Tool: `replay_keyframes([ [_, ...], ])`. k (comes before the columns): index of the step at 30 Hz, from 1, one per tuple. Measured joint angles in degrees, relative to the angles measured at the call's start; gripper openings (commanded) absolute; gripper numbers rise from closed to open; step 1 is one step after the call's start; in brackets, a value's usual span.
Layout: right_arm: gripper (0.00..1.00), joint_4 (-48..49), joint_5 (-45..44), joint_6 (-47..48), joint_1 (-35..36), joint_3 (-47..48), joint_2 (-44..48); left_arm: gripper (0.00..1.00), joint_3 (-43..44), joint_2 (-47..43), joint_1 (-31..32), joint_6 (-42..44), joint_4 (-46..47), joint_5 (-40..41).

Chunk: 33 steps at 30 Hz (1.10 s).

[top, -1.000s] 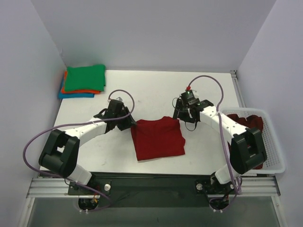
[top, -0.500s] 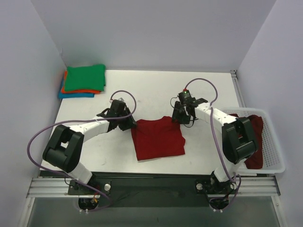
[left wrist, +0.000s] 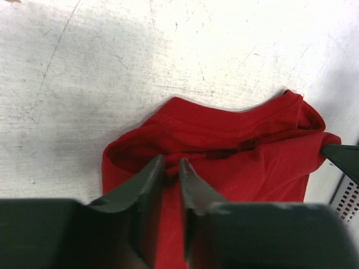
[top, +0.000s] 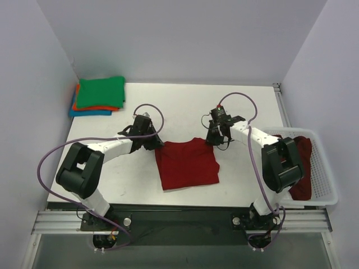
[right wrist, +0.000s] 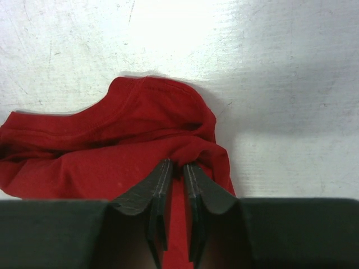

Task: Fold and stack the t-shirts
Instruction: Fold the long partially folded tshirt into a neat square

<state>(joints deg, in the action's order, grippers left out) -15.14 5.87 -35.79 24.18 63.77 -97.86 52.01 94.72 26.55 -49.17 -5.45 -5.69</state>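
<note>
A dark red t-shirt [top: 186, 163] lies partly folded as a rough square at the table's front middle. My left gripper [top: 154, 144] sits at its far left corner, and in the left wrist view [left wrist: 172, 162] the jaws are closed on a bunched fold of the red cloth [left wrist: 235, 151]. At the far right corner is my right gripper [top: 212, 140]. In its own view [right wrist: 177, 165] it pinches a raised fold of the shirt [right wrist: 112, 151]. A stack of folded t-shirts [top: 100, 95], green on orange on blue, rests at the back left corner.
A white slotted basket [top: 328, 185] stands at the table's right edge with more dark red cloth [top: 300, 147] in it. Purple cables loop off both arms above the table. Walls close in the back and both sides.
Both grippers have narrowed from wider open down onto the shirt's far corners. The two arms shifted slightly inward toward the cloth; the shirt itself has barely moved.
</note>
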Motion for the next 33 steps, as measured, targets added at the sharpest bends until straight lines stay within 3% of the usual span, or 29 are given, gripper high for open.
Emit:
replay_keyframes([
  [2, 0.03, 0.22, 0.04, -0.09, 0.00, 0.09, -0.33, 0.16, 0.00, 0.35, 0.00, 0.00, 0.00, -0.31],
  [4, 0.01, 0.20, 0.07, -0.13, 0.00, 0.09, -0.39, 0.01, 0.00, 0.28, 0.02, -0.11, 0.09, -0.55],
  [5, 0.00, 0.24, 0.07, -0.15, 0.00, 0.09, -0.37, 0.00, 0.00, 0.17, 0.04, 0.07, 0.09, -0.63],
  [17, 0.00, -1.90, 0.94, 1.79, -1.36, 4.04, 4.98, 0.00, -1.97, -15.41, -2.03, 0.85, -4.42, -0.76],
  [23, 0.00, -0.46, 3.76, 4.96, -2.16, 13.20, -6.27, 0.00, -4.11, -10.60, -6.84, 0.81, -4.31, -1.66],
  [25, 0.07, 0.04, 4.90, 5.97, -2.34, 15.26, -11.02, 0.00, -4.26, -8.04, -7.91, 0.83, -3.87, -2.25],
  [26, 0.16, 0.04, 5.46, 6.21, -2.49, 16.04, -12.96, 0.01, -4.26, -6.49, -8.66, 0.87, -3.32, -2.71],
  [27, 0.24, 0.00, 6.19, 6.47, -2.82, 16.72, -14.86, 0.10, -4.24, -5.44, -9.14, 0.96, -2.86, -3.17],
  [28, 0.40, -0.07, 6.51, 6.58, -3.13, 17.11, -15.93, 0.23, -4.02, -4.04, -9.79, 1.22, -2.51, -3.67],
  [29, 0.46, -0.20, 6.80, 6.86, -3.50, 17.35, -16.46, 0.29, -3.67, -2.91, -10.25, 1.60, -2.45, -4.02],
  [31, 0.54, -1.01, 6.91, 7.63, -4.15, 17.64, -16.28, 0.43, -3.08, -1.53, -10.99, 2.14, -2.49, -4.24],
  [33, 0.54, -1.51, 6.47, 8.31, -4.70, 18.25, -15.37, 0.53, -2.80, -1.62, -11.69, 2.56, -2.80, -4.17],
])
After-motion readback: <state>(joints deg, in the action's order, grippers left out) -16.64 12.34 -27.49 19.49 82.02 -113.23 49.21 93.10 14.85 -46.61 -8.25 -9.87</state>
